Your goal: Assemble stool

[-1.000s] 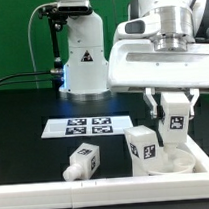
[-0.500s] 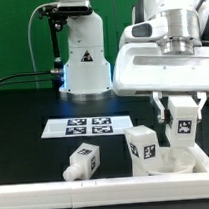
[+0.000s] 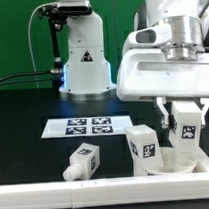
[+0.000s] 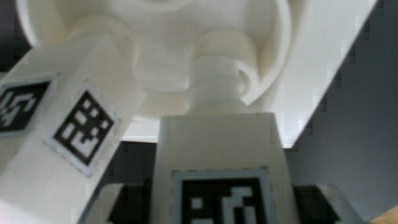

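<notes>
We see the stool's round seat (image 3: 182, 164) lying flat on the black table (image 3: 24, 137), past the marker board (image 3: 89, 125) toward the exterior view's right and closer to the camera. A standing leg (image 3: 143, 147) rises from the seat's side nearest that board. The gripper (image 3: 184, 121) is pressed onto a held leg (image 3: 182, 133), upright over the seat, beside the standing leg. A loose leg (image 3: 84, 161) lies on its side just in front of the board, and a white rail (image 3: 58, 190) runs nearer still.
</notes>
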Controlling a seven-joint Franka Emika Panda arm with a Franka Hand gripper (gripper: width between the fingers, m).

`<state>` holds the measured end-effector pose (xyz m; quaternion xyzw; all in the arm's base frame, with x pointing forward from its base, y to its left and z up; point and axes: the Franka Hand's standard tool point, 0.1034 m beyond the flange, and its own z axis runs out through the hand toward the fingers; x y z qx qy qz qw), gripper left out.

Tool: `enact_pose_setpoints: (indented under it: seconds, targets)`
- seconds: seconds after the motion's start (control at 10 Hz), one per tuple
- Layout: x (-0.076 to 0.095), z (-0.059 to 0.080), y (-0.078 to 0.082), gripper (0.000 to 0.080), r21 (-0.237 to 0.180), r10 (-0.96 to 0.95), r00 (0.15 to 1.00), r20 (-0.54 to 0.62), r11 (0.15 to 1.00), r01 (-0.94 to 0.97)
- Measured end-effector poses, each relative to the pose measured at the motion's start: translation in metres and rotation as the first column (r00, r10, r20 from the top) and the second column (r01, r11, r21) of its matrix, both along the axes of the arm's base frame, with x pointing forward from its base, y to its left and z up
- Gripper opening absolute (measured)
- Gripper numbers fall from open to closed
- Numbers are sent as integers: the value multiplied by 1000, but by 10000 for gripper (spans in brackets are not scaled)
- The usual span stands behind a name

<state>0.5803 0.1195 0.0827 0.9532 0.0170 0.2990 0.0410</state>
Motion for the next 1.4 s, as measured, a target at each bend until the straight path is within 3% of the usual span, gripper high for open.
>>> enact_pose_setpoints:
  seconds: [1.1,1.2,1.3,1.4]
  targets:
    - [0,-16,-2,331,-20,7,1000,-18,1000,-7]
    - [0,-16,-2,420,-20,7,1000,-21,1000,-7]
    - [-1,-16,-2,585,-20,7,1000,-21,1000,-7]
    - [-1,-16,-2,630,-20,6,1000,-22,1000,-7]
